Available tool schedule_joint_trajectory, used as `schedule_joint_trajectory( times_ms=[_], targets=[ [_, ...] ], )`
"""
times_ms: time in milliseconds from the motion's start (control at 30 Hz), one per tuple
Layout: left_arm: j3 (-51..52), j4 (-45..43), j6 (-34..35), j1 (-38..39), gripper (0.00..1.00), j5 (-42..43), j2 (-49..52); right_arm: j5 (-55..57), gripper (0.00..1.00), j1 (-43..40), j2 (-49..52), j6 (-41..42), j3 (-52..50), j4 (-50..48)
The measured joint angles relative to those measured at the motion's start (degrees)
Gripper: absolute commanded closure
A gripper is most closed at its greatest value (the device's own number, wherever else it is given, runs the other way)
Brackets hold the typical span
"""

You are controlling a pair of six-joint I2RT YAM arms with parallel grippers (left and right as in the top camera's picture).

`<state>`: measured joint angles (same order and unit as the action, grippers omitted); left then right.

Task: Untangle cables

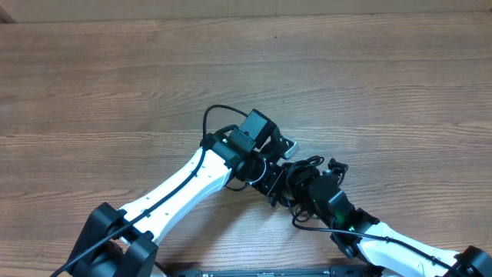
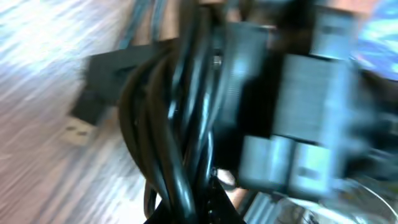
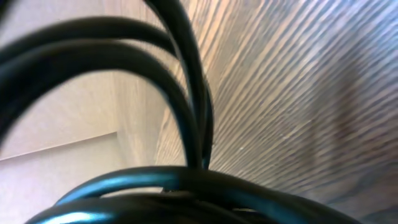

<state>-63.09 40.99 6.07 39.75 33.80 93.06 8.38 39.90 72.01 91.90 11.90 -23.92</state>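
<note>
Both arms meet near the front middle of the wooden tabletop [image 1: 115, 92]. The left tool [image 1: 270, 181] and the right tool [image 1: 306, 187] are each clamped on the cables [image 1: 301, 166], a black bunch held between them. One flat plug [image 2: 78, 132] sticks out beside it.

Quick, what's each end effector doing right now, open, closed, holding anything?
Left end effector: closed on the cables.
Right end effector: closed at the cables; grip unclear.

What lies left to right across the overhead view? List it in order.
Left arm → left wrist camera → cables → right arm.
</note>
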Motion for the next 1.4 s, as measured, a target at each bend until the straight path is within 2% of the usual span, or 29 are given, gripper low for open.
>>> schedule_joint_trajectory(
  times_ms=[100,200,233,300,367,533,700,833,900,1133,1333,1400],
  targets=[
    [0.02,-0.33,-1.03,-0.63,0.96,3.67,0.31,0.63,0.9,0.0,-0.07,-0.17,0.0,0.83],
    [0.07,-0.9,-1.84,-3.06,0.96,7.72,0.96,1.07,0.66,-0.02,-0.17,-0.48,0.22,0.37],
    [0.07,-1.01,-1.75,-4.0,0.96,8.46,0.98,1.07,0.54,-0.07,-0.2,-0.92,0.31,-0.15],
    [0.09,-1.22,-1.44,-6.01,0.96,9.49,0.98,0.83,0.42,-0.15,-0.39,-1.86,0.48,-1.62],
    [0.09,-1.31,-0.68,-9.11,0.96,10.45,0.98,0.09,0.37,-0.15,-0.5,-3.37,0.48,-2.89],
    [0.09,-1.44,0.07,-14.4,0.96,12.61,0.98,-2.6,0.16,-0.11,-2.51,-5.42,0.59,-3.54],
    [0.09,-2.05,4.57,-17.05,0.96,12.39,0.98,-3.3,0.0,-0.2,-8.28,-6.84,0.59,-2.93],
    [0.09,-2.1,10.4,-17.29,0.96,9.9,0.98,-3.54,0.0,-0.17,-15.41,-9.86,0.57,-2.38],
    [0.09,-2.1,15.47,-17.25,0.96,7.61,0.98,-3.5,0.0,-0.17,-19.15,-12.48,0.57,-1.49],
    [0.09,-2.45,38.73,-17.25,0.96,0.04,0.98,-3.76,0.0,-0.17,-27.58,-26.73,0.57,8.31],
    [0.07,-4.81,55.84,-17.25,0.96,-1.68,0.98,-8.74,0.0,-0.22,-27.87,-30.42,0.57,12.63],
    [0.07,-4.85,61.92,-17.25,0.9,-1.79,0.98,-11.17,0.0,-0.22,-27.91,-29.68,0.55,14.51]
  ],
)
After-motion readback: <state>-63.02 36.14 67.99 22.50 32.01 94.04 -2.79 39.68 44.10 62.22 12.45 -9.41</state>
